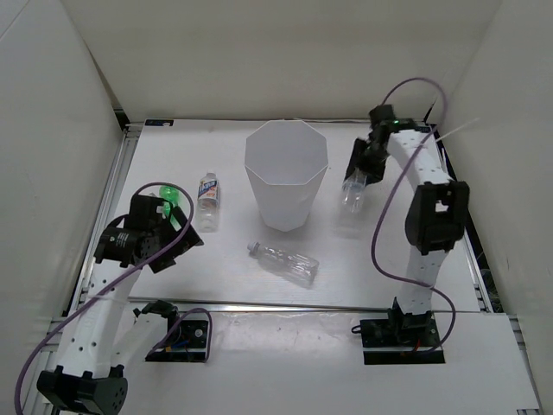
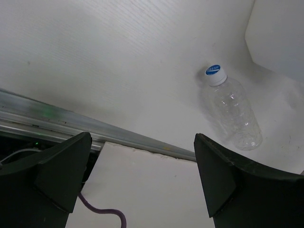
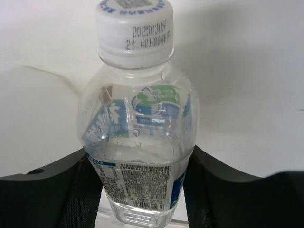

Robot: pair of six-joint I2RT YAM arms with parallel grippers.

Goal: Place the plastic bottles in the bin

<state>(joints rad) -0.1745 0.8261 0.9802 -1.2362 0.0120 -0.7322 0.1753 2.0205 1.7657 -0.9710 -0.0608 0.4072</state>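
The white faceted bin [image 1: 286, 179] stands upright mid-table. My right gripper [image 1: 358, 175] hangs to the right of the bin, shut on a clear blue-labelled bottle [image 1: 352, 194] with a white cap; in the right wrist view both pads [image 3: 80, 190] press its lower body [image 3: 137, 133]. My left gripper [image 1: 183, 239] is open and empty at the left. The green bottle [image 1: 169, 196] lies just behind it. A labelled clear bottle [image 1: 207, 201] lies left of the bin. A bare clear bottle [image 1: 285, 262] lies in front of the bin; it also shows in the left wrist view [image 2: 232, 111].
White walls close in the table on the left, back and right. A metal rail [image 1: 302, 304] runs along the front edge, also in the left wrist view [image 2: 71, 121]. Purple cables loop beside both arms. The bin's lower wall [image 2: 280, 38] shows at top right of the left wrist view.
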